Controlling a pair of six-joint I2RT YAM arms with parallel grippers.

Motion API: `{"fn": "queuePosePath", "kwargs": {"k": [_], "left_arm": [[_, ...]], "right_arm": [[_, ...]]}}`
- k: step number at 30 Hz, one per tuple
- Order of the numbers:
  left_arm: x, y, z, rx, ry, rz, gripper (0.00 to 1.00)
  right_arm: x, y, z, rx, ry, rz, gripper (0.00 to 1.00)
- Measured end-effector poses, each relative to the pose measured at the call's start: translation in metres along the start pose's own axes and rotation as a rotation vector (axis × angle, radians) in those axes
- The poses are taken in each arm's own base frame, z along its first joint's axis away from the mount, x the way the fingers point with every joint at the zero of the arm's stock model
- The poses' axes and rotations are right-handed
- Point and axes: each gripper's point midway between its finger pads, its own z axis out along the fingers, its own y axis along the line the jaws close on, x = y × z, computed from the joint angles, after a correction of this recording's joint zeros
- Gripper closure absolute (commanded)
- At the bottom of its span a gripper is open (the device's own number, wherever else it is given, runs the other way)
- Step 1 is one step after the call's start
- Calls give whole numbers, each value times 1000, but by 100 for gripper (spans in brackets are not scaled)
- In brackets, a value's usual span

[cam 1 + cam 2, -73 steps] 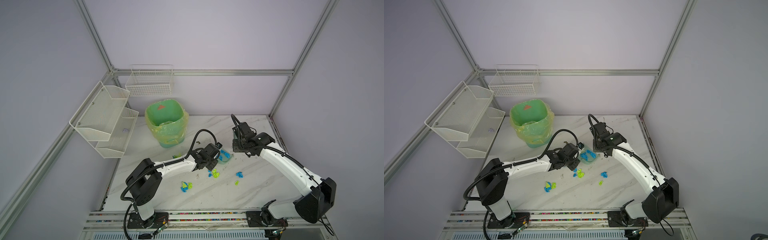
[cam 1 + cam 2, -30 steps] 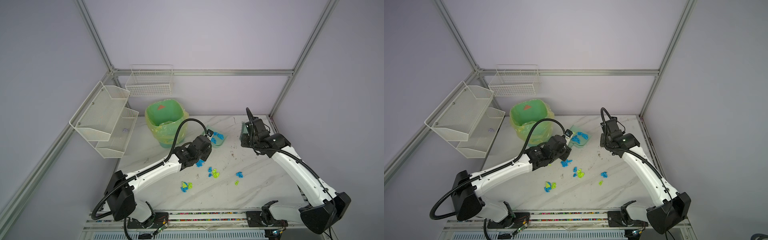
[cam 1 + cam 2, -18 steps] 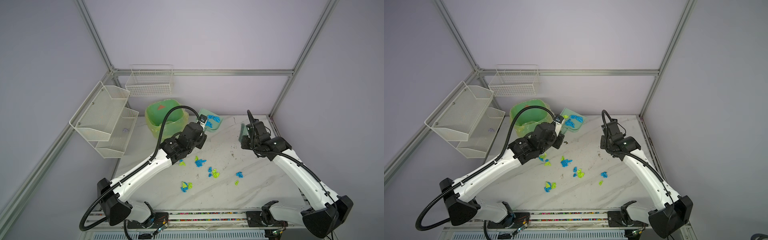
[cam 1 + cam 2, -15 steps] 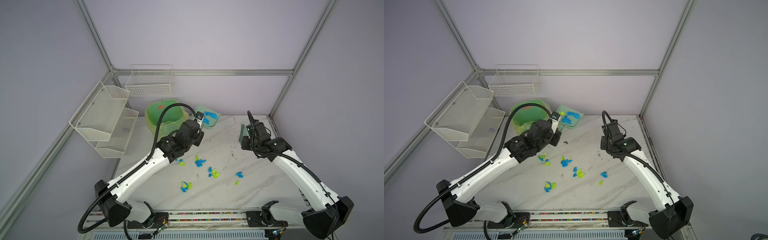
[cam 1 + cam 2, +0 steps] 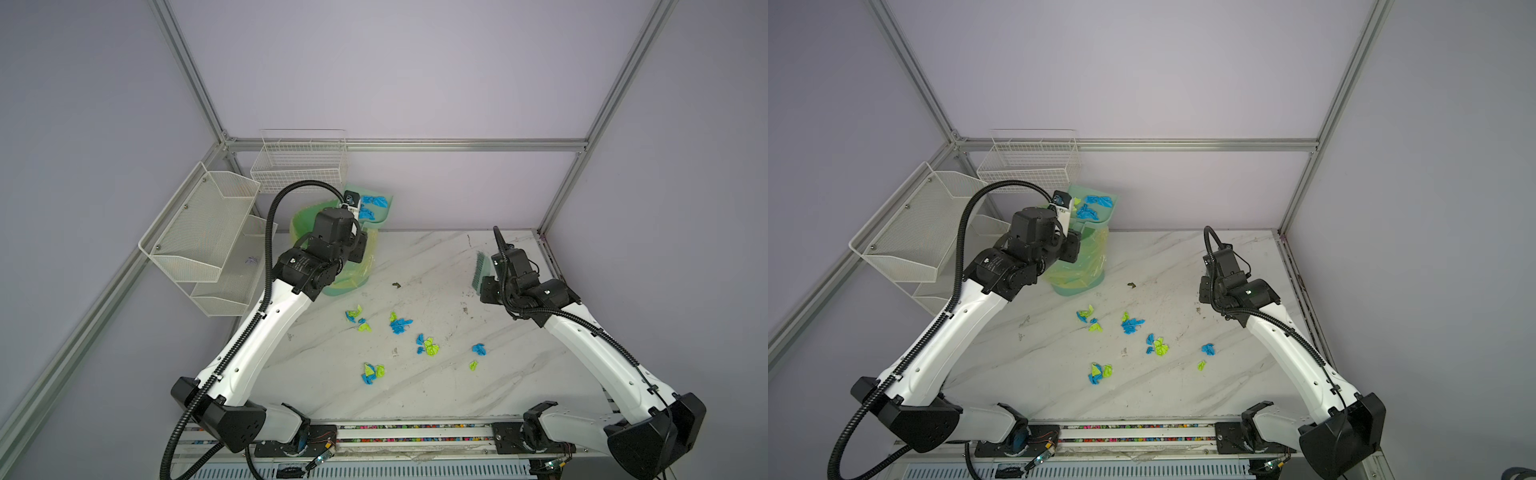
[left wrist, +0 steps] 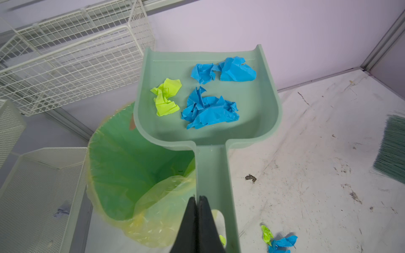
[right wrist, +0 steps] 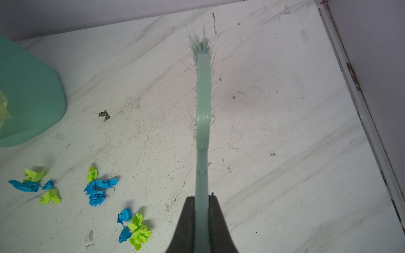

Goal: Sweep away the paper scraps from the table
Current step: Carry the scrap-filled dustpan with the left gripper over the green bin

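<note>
My left gripper (image 6: 198, 198) is shut on the side wall of the handle of a pale green dustpan (image 6: 252, 122). It holds the pan level in the air, partly over the rim of the green bin (image 6: 131, 164). Blue paper scraps (image 6: 210, 111) and a yellow-green one (image 6: 166, 96) lie in the pan. Several more paper scraps (image 5: 400, 325) are scattered mid-table (image 5: 436, 386) in both top views. Off to the right of those scraps, above the table, my right gripper (image 7: 201, 197) is shut on the handle of a green brush (image 7: 203, 98).
The bin (image 5: 303, 220) has a yellow liner and stands at the table's back left. White mesh shelves (image 5: 199, 232) and a wire basket (image 5: 299, 166) hang on the left and back walls. A dark speck (image 5: 396, 285) lies near the bin. An aluminium rail (image 7: 368, 122) edges the table's right side.
My left arm has lifted the loaded dustpan off the table and carried it back-left to the bin. A few scraps now lie near the bin. The right arm stayed almost in place with the brush.
</note>
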Motion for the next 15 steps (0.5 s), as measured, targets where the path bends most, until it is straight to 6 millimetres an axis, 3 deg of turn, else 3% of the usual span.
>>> {"fn": "queuePosePath", "kwargs": {"k": [7,15], "left_arm": [[17,45,7,-150,80,70,100],[26,70,22,-320,159,260,100]], "right_arm": [[0,2,1,-16,-11,1,100],[-2,3,-1,-27,-25,-11,100]]}}
